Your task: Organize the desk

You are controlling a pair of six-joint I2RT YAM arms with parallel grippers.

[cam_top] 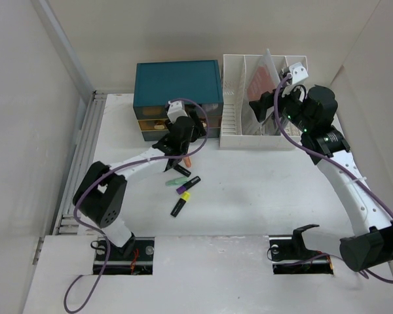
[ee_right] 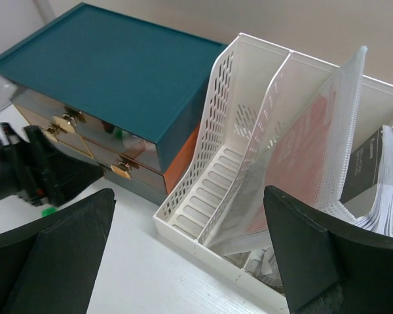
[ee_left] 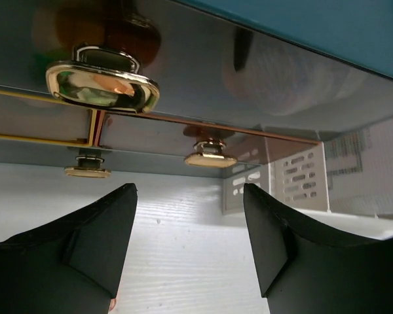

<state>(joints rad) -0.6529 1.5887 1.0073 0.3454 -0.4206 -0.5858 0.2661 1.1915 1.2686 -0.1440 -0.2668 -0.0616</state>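
- The white tabletop (cam_top: 262, 190) fills the middle and lower part of the overhead view. It is only partly tidied, with loose pens lying on it just left of centre.
- The step in hand looks like opening a drawer. The left claw (ee_left: 190, 190) hovers well above the tabletop in front of the teal drawer box (cam_top: 177, 80), its fingers spread and nothing between them.
- The left claw is aimed below the gold knobs (ee_left: 211, 156) and is not touching any of them.
- The next move, as I judge it, is to line the gap up with one knob, close on it squarely and pull straight out. The knobs are small and glossy, so a skewed grip could slip.
- The right claw (ee_right: 188, 193) hovers wide open and empty in front of the white file rack (cam_top: 232, 104) at the upper right. It holds nothing and touches nothing.
- Count, drawer box: one. Three gold knobs show in the left wrist view.
- Count, file rack: one, with three compartments as far as I can tell.
- A mesh document pouch (ee_right: 314, 131) leans in the middle compartment and a stack of papers (ee_right: 380, 190) stands in the right-hand one. The left compartment looks bare.
- Count, pens on the tabletop: a green highlighter (cam_top: 177, 181), a purple-capped highlighter (cam_top: 189, 184) and a yellow-capped highlighter (cam_top: 181, 204).
- A dark marker (cam_top: 183, 171) lies just above those three, which makes four clear pens.
- An orange tip (cam_top: 188, 161) shows beside the left arm and may be a fifth, but too little of it is visible to be sure.
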